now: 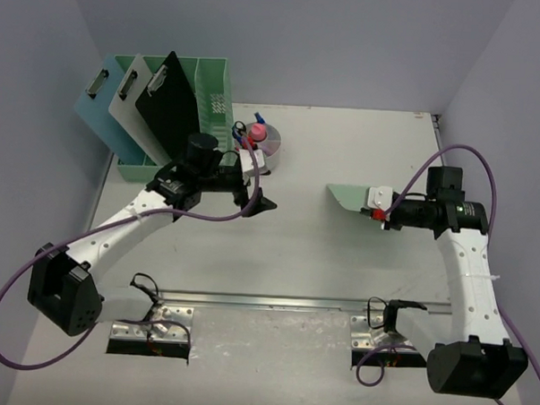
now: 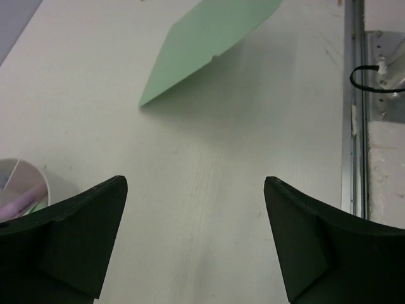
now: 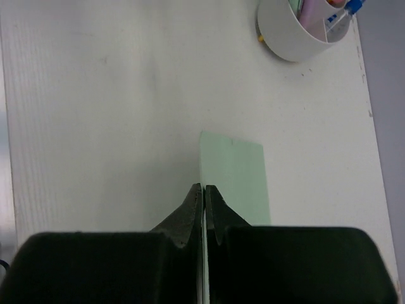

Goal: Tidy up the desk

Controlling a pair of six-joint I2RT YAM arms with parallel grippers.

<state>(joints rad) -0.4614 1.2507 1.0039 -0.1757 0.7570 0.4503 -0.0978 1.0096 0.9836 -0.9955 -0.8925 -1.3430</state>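
Bench point(image 1: 321, 259) white; sheet point(image 1: 349, 195) mint green; rack point(image 1: 217, 88) green; blue clipboard point(image 1: 101, 123), pale clipboard point(image 1: 135, 118), black clipboard point(image 1: 171, 108); cup point(image 1: 277, 158) white; cables point(image 1: 469, 150) purple.

SURFACE: white desk point(image 1: 312, 258), metal rail point(image 1: 284, 302) along my near edge | BACK LEFT: mint-green file rack point(image 1: 217, 88) stands on it | BESIDE RACK: white pen cup point(image 1: 277, 154), just right | RIGHT OF CENTRE: green sheet point(image 1: 351, 195) tilted, contact with top unclear to me
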